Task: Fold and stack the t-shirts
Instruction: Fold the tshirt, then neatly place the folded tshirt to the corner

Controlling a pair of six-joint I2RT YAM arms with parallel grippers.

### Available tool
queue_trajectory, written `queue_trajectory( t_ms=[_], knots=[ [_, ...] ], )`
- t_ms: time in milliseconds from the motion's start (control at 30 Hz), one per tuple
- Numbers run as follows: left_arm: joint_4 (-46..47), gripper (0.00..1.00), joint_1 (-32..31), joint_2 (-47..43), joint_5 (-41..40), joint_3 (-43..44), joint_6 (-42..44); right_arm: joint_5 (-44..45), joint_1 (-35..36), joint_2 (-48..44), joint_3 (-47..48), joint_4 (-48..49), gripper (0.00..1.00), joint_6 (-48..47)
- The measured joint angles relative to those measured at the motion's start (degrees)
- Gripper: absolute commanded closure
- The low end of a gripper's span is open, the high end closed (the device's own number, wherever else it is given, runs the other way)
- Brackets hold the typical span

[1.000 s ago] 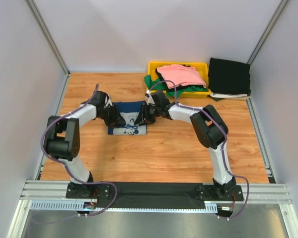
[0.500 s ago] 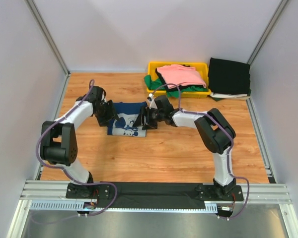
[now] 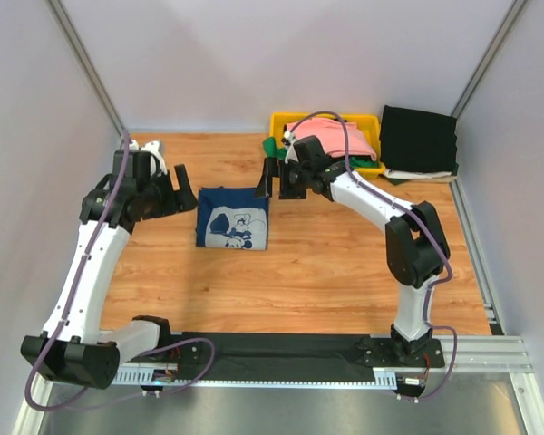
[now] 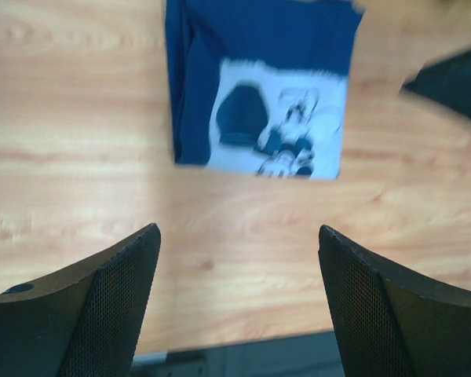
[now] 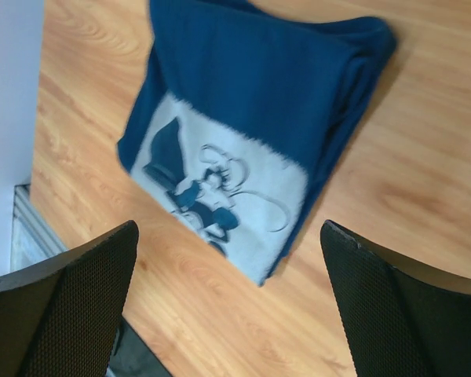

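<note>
Both claws hang above the desk (image 3: 344, 272), spread wide and empty: the left claw (image 4: 237, 236) and the right claw (image 5: 228, 228) each show only bare wood and cloth between their fingers. Under and between them lies the navy tee (image 4: 259, 86), already a neat rectangle with its white print (image 4: 279, 129) face up, slightly nearer the right claw than the left.

This fold looks finished, but the step in hand is probably to adjust the navy tee, with the right claw closing on its top right corner. The left claw should not brush the navy tee's edges (soft cloth drags and unfolds easily), so it should rise before it travels sideways.

Just beyond the right claw stands the yellow bin (image 3: 370, 169), with the pink tee (image 3: 331, 136) heaped on top and a green tee (image 3: 274, 148) spilling over the wall nearest that claw. The right claw is best placed to reach in afterwards: pinch the pink top layer only, then lift high enough to shed the green one. Farthest from both claws, past the bin, lies the black tee (image 3: 419, 138), which looks like the place to stack.
</note>
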Motion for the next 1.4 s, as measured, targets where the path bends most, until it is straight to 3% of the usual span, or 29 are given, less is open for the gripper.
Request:
queue_trajectory(
  t_ms=[333, 533, 633, 933, 967, 1033, 1067, 1233, 1400],
  knots=[
    [-4.4, 0.13, -0.1, -13.0, 2.2, -14.6, 4.4, -0.5, -6.7, 18.4, 9.6, -3.0, 0.02, -2.8],
    [-4.5, 0.16, -0.1, -17.3, 2.7, -17.9, 4.9, -4.4, -6.7, 21.9, 12.9, 1.6, 0.03, -0.8],
    [-4.3, 0.16, -0.1, -17.6, 2.7, -18.4, 4.9, -5.4, -5.9, 23.2, 13.5, 4.4, 0.09, 0.9],
    [-2.9, 0.18, -0.1, -22.4, 1.2, -19.0, 4.8, -9.2, -2.3, 26.5, 11.9, 15.5, 0.49, 7.4],
    [-2.6, 0.18, -0.1, -22.9, 0.9, -19.1, 4.8, -10.3, -2.2, 26.9, 11.3, 17.4, 0.64, 8.3],
    [-2.3, 0.18, -0.1, -23.6, 0.3, -19.4, 4.8, -11.6, -2.0, 27.6, 10.2, 20.4, 0.81, 9.9],
    [-2.0, 0.18, -0.1, -24.0, 0.0, -19.6, 4.7, -12.3, -1.9, 28.0, 9.1, 21.9, 0.97, 10.6],
    [-0.9, 0.18, -0.1, -24.9, -1.3, -20.9, 4.5, -15.6, -2.0, 27.7, 3.5, 31.7, 1.00, 12.2],
    [-0.3, 0.19, -0.1, -25.6, -2.2, -21.6, 4.3, -16.0, -3.0, 22.4, -3.5, 28.9, 1.00, 9.9]
  ],
)
